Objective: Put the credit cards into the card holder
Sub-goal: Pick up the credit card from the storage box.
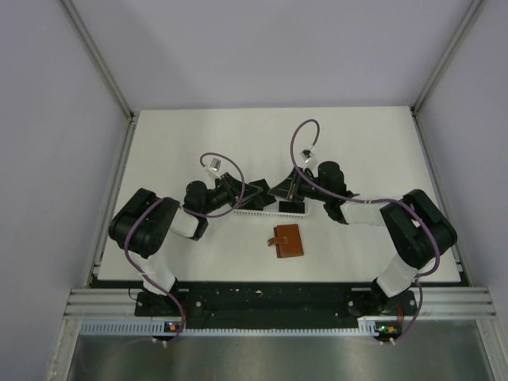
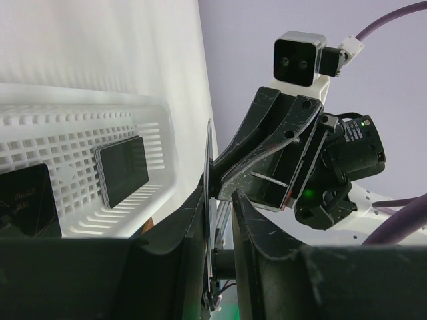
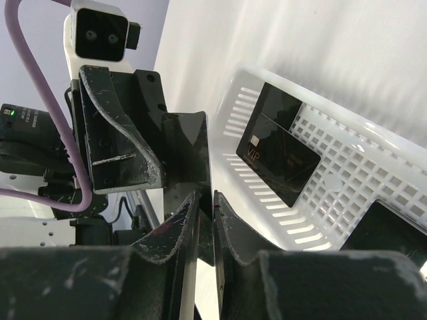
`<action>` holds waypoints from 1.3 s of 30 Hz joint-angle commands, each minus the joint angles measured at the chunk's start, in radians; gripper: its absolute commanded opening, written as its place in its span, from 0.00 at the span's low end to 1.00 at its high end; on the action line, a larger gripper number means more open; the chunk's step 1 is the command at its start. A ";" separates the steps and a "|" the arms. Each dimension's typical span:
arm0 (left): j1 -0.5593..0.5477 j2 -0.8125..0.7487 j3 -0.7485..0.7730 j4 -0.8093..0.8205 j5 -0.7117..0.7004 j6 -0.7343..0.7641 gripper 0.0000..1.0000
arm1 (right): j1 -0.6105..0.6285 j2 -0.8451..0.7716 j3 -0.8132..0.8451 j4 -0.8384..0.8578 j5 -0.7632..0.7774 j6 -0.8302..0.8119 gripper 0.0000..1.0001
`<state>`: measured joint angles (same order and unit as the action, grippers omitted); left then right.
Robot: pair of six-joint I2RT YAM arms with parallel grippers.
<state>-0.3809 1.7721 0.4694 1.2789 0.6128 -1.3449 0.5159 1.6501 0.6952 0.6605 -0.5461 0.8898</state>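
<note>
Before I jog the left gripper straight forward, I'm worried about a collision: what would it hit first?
Probably the right gripper, facing the left gripper almost head-on by the white basket. A black card stands between their fingers. Depth is unclear, but the gap looks small.

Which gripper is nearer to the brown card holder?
Right. The right gripper is directly beyond the card holder; the left gripper is also beyond it, but further left.

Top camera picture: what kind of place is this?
Probably a robot lab test booth: plain grey wall panels, silver metal frame rails, and two black-and-white robot arms bolted beside a white tabletop.
</note>
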 commanded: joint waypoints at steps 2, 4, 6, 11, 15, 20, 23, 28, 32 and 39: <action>0.007 -0.016 0.008 0.392 0.018 -0.013 0.26 | -0.013 -0.042 -0.002 0.001 0.018 -0.026 0.13; 0.008 -0.016 0.008 0.392 0.022 -0.013 0.25 | -0.016 -0.042 -0.005 0.001 0.020 -0.026 0.13; 0.011 -0.017 0.006 0.392 0.021 -0.013 0.25 | -0.020 -0.046 -0.006 -0.001 0.020 -0.028 0.13; 0.013 -0.020 0.003 0.392 0.022 -0.010 0.22 | -0.025 -0.049 -0.010 -0.001 0.017 -0.028 0.13; 0.014 -0.019 0.003 0.392 0.022 -0.011 0.18 | -0.034 -0.053 -0.019 0.001 0.017 -0.028 0.12; 0.016 -0.017 0.000 0.392 0.022 -0.010 0.14 | -0.043 -0.064 -0.031 0.007 0.014 -0.028 0.12; 0.017 -0.016 -0.003 0.392 0.022 -0.008 0.13 | -0.050 -0.070 -0.040 0.010 0.015 -0.029 0.11; 0.022 -0.016 -0.008 0.392 0.024 -0.005 0.11 | -0.068 -0.095 -0.054 0.008 0.018 -0.034 0.09; 0.034 -0.004 -0.011 0.390 0.030 0.009 0.06 | -0.089 -0.142 -0.072 0.005 0.024 -0.049 0.00; 0.080 -0.014 0.001 0.203 0.039 0.145 0.00 | -0.099 -0.338 -0.106 -0.116 0.139 -0.162 0.00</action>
<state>-0.3210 1.7725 0.4622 1.2800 0.6357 -1.3102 0.4267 1.4319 0.5934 0.6056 -0.4957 0.8253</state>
